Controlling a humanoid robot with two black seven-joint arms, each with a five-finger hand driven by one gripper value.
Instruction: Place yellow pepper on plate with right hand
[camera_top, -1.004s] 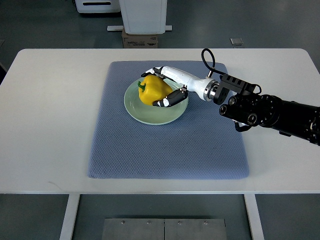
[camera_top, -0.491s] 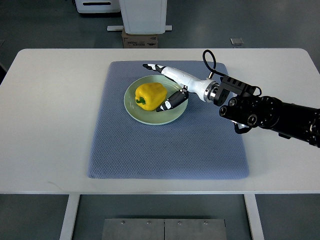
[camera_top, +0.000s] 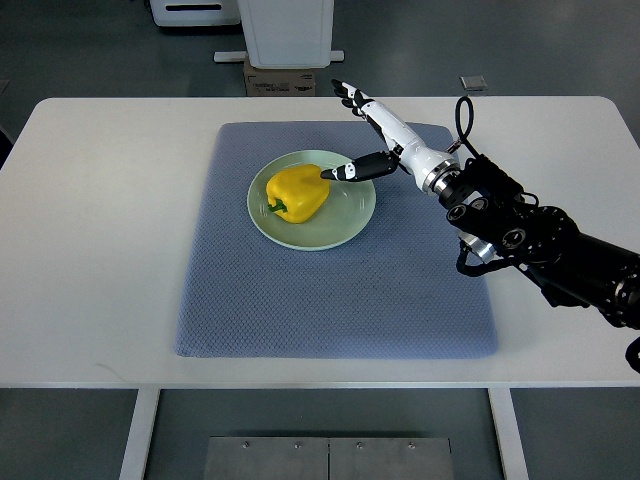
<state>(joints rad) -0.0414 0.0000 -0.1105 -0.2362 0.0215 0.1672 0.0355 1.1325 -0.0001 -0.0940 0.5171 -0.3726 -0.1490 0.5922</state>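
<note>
Right arm (camera_top: 560, 255) cut off at right edge; pepper stem (camera_top: 275, 207) perhaps partly hidden.

Blue-grey mat (camera_top: 330, 300) lies on white table (camera_top: 100, 250), cardboard box (camera_top: 280, 76) beyond

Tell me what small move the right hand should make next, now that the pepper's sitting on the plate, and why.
Probably pull the right hand back toward the right edge, away from the plate. The yellow pepper lies on the plate on the blue mat, and the fingers are spread and hold nothing, though one tip is close to the pepper, so retreat without nudging it.
</note>
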